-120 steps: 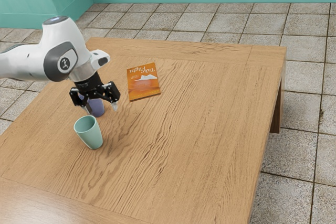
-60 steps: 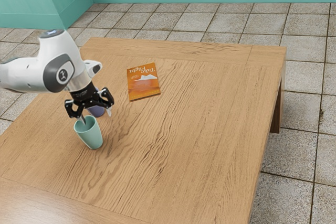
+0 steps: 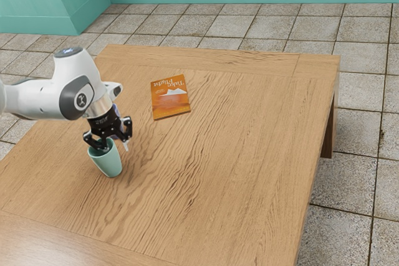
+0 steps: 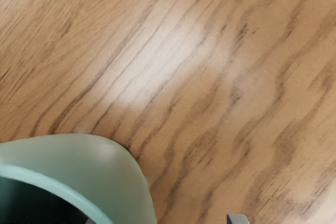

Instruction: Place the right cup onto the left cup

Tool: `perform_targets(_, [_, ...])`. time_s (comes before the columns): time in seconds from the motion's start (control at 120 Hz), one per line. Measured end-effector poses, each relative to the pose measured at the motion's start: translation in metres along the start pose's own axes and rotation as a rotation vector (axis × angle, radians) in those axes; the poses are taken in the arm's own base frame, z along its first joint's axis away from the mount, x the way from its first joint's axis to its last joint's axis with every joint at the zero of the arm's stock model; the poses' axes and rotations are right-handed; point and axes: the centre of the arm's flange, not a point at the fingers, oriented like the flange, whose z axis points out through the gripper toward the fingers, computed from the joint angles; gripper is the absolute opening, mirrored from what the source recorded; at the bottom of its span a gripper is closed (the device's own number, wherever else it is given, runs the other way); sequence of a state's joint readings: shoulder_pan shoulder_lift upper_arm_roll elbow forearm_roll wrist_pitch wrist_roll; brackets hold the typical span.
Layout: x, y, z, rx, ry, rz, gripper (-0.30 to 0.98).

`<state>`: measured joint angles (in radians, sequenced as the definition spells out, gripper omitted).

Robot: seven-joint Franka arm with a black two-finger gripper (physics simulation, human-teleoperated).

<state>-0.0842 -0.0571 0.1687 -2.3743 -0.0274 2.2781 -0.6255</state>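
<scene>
At the exterior view's left, the white arm comes in and bends down to the claw. Next is the green cup, which stands on the table, its mouth up, directly below the claw. The claw is released: its two fingers are apart, one going down into the mouth of this cup, the other outside it. In the wrist view, this outer fingertip has a gap from the cup's outer side. The purple cup is just behind the claw, on the side far from the camera, and it is mostly hidden by it. More to the exterior view's right, and farther from the camera than the claw, the orange book lies flat on the table. The table extends well past the claw, and beyond its right edge there is the tiled floor.
</scene>
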Motion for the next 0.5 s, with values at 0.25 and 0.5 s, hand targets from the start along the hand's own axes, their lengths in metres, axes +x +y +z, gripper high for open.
perform_targets(0.25, [-0.0016,-0.0006,0.0023,-0.002,0.0,-0.031,-0.03])
perform_targets(0.5, [-0.0014,-0.002,-0.0004,-0.001,0.002,-0.055,-0.09])
